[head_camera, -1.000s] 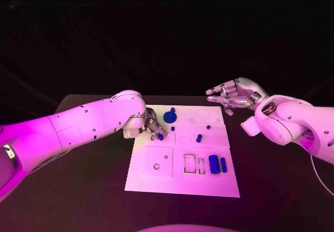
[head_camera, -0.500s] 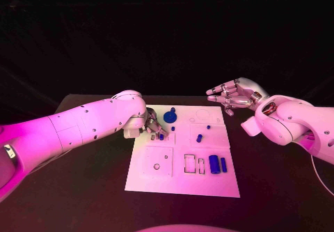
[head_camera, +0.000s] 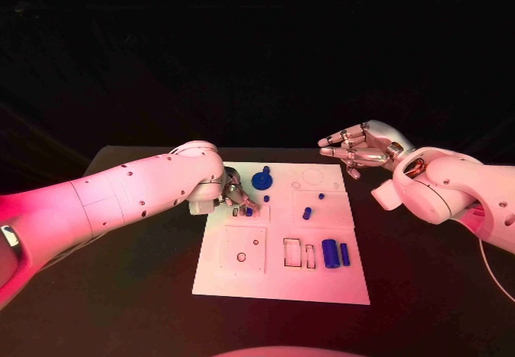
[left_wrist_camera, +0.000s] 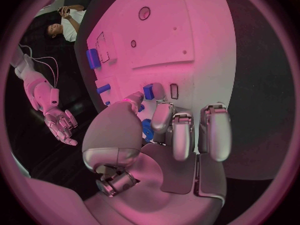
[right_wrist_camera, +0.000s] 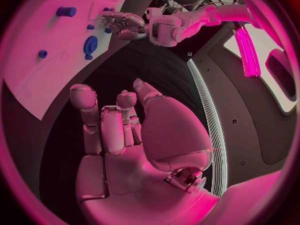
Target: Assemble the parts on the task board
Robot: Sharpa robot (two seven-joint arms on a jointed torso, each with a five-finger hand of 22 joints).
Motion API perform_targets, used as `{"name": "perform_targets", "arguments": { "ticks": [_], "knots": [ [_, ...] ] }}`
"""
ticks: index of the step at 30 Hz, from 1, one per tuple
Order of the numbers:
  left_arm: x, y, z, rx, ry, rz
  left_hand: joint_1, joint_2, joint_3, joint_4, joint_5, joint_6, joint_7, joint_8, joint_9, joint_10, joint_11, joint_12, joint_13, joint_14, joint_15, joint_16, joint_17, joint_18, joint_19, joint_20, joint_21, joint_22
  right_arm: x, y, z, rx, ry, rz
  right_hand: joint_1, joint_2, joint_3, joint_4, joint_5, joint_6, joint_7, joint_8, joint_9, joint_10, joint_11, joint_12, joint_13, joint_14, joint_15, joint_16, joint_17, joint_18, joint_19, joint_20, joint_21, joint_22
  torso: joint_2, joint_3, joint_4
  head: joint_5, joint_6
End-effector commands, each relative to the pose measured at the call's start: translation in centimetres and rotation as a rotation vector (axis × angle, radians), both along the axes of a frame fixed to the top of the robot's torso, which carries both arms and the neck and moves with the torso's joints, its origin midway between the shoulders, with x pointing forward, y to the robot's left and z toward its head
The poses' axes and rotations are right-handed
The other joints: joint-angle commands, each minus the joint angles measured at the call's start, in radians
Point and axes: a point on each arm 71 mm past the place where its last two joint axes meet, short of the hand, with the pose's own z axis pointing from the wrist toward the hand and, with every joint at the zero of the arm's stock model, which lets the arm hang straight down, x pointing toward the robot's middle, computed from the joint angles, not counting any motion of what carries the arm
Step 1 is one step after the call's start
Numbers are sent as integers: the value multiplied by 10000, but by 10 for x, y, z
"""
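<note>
The left hand (head_camera: 234, 195) sits low over the left edge of the task board (head_camera: 281, 282), left of centre in the head view, fingers curled downward. In the left wrist view its fingertips (left_wrist_camera: 164, 116) close around a small blue part (left_wrist_camera: 149, 91) that stands on the board beside a narrow slot; whether the part is truly pinched or only touched I cannot tell. The right hand (head_camera: 359, 149) hovers in the upper right of the head view, just past the board's far right corner, fingers apart and loosely bent, holding nothing; the right wrist view shows its palm (right_wrist_camera: 164, 135) bare. On the board, a round blue disc (head_camera: 262, 179) lies near the far edge, just right of the left hand. A short blue peg (head_camera: 307, 213) stands toward the middle. A thick blue cylinder (head_camera: 330, 253) and a thinner blue rod (head_camera: 344, 253) lie side by side lower right. The black surface (head_camera: 129, 297) carries the board.
</note>
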Motion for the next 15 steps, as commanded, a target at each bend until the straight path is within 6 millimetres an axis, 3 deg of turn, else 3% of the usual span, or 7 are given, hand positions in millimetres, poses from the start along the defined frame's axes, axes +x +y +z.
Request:
{"name": "perform_targets", "arguments": {
  "ticks": [1, 6, 11, 15],
  "knots": [
    [-3, 5, 1, 277, -29, 343, 64, 5, -244, 8, -149, -49, 21, -16, 30, -94, 0, -258, -244, 1053, -69, 24, 2634, -131, 529, -69, -169, 1612, 0, 0, -1, -6, 29, 77, -108, 2, -9, 61, -42, -79, 15, -51, -4, -102, 0, -67, -16, 390, -23, -40, -17, 203, -34, -13, -59, -19, -13, 3, 9, -3, 31],
    [0, 10, 20, -50, -471, 579, 66, 46, -631, 12, -382, -270, 87, -62, 68, -403, 50, -727, -711, 1053, -48, 24, 2634, -76, 447, -57, -386, 1440, 1, 0, -2, -8, 44, 38, -122, 3, -17, 77, -46, -83, 14, -52, -4, -122, 0, -98, -47, 388, -22, -46, -22, 204, -39, -13, -67, -31, -29, 10, 10, 3, 70],
    [3, 17, 44, -273, -722, 817, 536, 273, -900, -2, -494, -784, 319, -397, -110, -1193, 244, -1928, -1921, 1053, 102, 24, 2634, 69, 197, 62, -1002, 951, 1, -3, -3, -36, 92, -26, -114, 11, -13, 86, 7, -89, 10, -53, -4, -141, -5, -121, -69, 385, -24, -56, -29, 205, -41, -12, -74, -38, -24, 13, 6, 44, 100],
    [7, 25, 64, -198, -882, 900, 842, 234, -1176, -11, -507, -1050, 478, -719, -383, -1391, 385, -2205, -2238, 1053, 222, 24, 2634, 88, 158, 165, -1119, 880, 2, -4, -4, -58, 114, -63, -114, 11, -13, 86, 7, -89, 10, -53, -4, -141, -5, -121, -69, 385, -24, -56, -29, 205, -41, -12, -74, -38, -22, 12, -9, 38, 154]
  ]
}}
